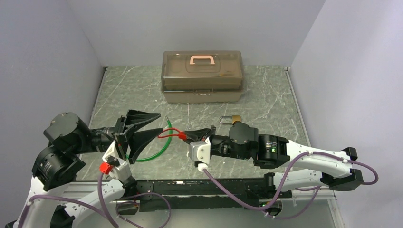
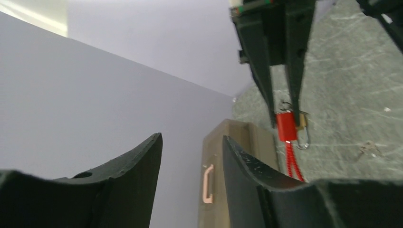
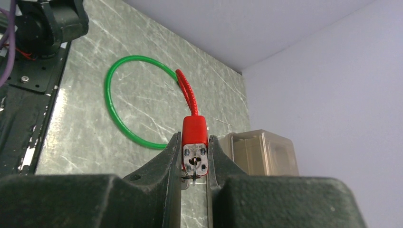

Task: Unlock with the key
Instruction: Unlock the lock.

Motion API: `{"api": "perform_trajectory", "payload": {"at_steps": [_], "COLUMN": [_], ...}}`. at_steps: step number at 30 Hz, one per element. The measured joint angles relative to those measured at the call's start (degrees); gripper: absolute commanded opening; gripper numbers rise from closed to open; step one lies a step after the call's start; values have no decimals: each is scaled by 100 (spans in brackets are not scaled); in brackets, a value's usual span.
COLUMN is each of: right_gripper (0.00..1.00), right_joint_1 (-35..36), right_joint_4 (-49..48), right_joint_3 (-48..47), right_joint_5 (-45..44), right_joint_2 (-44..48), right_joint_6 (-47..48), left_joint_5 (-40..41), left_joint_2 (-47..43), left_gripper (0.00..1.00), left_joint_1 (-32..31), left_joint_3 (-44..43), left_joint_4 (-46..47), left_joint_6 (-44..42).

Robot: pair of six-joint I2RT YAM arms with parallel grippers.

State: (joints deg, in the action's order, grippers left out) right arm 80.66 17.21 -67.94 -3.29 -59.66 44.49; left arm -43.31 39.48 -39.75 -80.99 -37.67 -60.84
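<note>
Key [image 3: 187, 183]: apparently the small silver piece hanging under the tag [image 3: 195, 152], hard to confirm; held above the middle of the table [image 1: 138, 90]. Right gripper [image 3: 195, 138] clamped on tag, not key. Left gripper [image 1: 160, 123] open, empty. Padlock [image 1: 231, 118] right of the table's middle. Risk: missed keyhole through swing of the loose key.

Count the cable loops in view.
2. A green plastic cable loop lies flat ahead of the right claw; a red wire loop crosses it, its red square tag pinched in that claw.
</note>
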Motion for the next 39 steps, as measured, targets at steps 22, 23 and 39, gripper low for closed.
{"api": "perform_trajectory", "payload": {"at_steps": [22,23,39], "right_gripper": [0,0,5], "right_joint_1": [0,0,-28], "right_joint_4": [-544,-570,-772], "right_joint_3": [-372,-374,-380], "right_joint_5": [-46,-17,149], "right_joint_2": [-317,-330,-400], "right_joint_6": [-17,-46,-260], "left_joint_5": [1209,1309,1572], "left_joint_2": [315,319,435], "left_gripper": [65,62,0], "left_joint_1": [-564,-590,-695], "left_joint_3": [966,1010,1036], "left_joint_4": [-1104,-1010,-557], "left_joint_6": [-407,-387,339]}}
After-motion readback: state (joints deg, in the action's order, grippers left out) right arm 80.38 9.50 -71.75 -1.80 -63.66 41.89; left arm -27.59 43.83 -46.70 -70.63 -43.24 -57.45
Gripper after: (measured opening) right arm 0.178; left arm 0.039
